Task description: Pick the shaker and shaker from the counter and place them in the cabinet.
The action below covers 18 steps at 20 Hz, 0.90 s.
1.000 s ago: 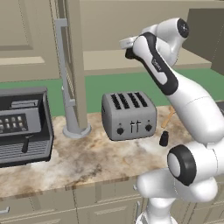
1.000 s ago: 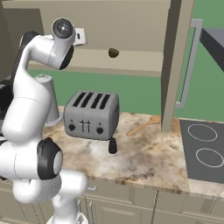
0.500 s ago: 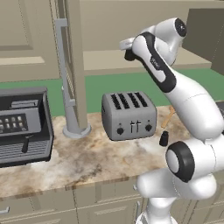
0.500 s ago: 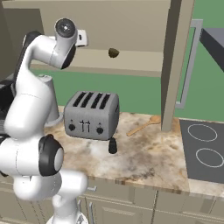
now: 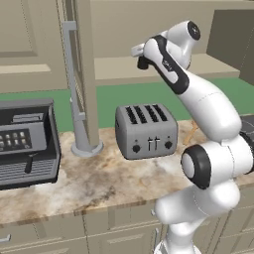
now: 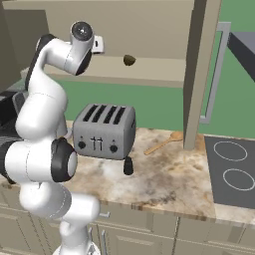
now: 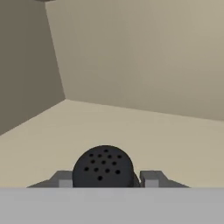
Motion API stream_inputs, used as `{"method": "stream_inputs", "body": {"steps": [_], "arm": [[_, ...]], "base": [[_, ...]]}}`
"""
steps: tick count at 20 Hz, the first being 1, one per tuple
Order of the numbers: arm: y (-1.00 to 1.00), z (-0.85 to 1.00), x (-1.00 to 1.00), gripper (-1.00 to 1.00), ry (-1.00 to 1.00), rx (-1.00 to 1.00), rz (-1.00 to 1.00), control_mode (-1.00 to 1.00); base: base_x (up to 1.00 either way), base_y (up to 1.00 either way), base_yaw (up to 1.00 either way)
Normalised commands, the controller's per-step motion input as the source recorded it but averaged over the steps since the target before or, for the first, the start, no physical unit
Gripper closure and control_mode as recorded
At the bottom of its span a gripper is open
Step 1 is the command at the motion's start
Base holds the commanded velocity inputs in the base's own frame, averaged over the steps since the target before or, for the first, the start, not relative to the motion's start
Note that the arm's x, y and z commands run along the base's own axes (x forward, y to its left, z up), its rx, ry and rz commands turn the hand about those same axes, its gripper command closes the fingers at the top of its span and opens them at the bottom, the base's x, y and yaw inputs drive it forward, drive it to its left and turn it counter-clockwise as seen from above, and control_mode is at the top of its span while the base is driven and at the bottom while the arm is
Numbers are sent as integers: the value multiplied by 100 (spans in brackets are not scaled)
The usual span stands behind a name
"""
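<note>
Item one, shaker (image 7: 103,166): small black body with a perforated round top, seen end-on in the hand view between the two grey fingertips of the gripper (image 7: 106,179); the jaws stand close against its sides and appear to have hold of it, though actual contact at the pads is hidden. Location: inside the cabinet (image 6: 149,30), above the tan inner shelf (image 7: 131,131), with the back wall and a side wall near; whether its base touches the shelf cannot be told. Item two, second shaker (image 6: 128,165): upright on the marbled counter (image 6: 169,184), just in front of the grey toaster (image 6: 104,130), not yet collected. Other holdings: small brown lump (image 6: 129,60) on the shelf to one side of the hand; tan wooden spoon (image 6: 162,143) on the counter near the open cabinet door (image 6: 199,74). Condition notes, by judgement: release while the base is off the shelf would likely tip the tapered body; too deep a reach risks the hand striking the back wall; a sideways withdrawal could catch the lump or the door edge.
</note>
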Motion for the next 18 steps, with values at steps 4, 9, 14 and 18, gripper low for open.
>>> {"method": "stream_inputs", "body": {"steps": [4,9,14,18], "arm": [[0,-7,51,100,3,4,0,-100],[-1,-2,19,-100,0,3,0,-100],[0,0,1,-100,1,0,0,-100],[0,1,-14,-100,1,0,0,-100]], "base": [[0,0,0],[0,0,0],[0,0,0],[0,0,0]]}}
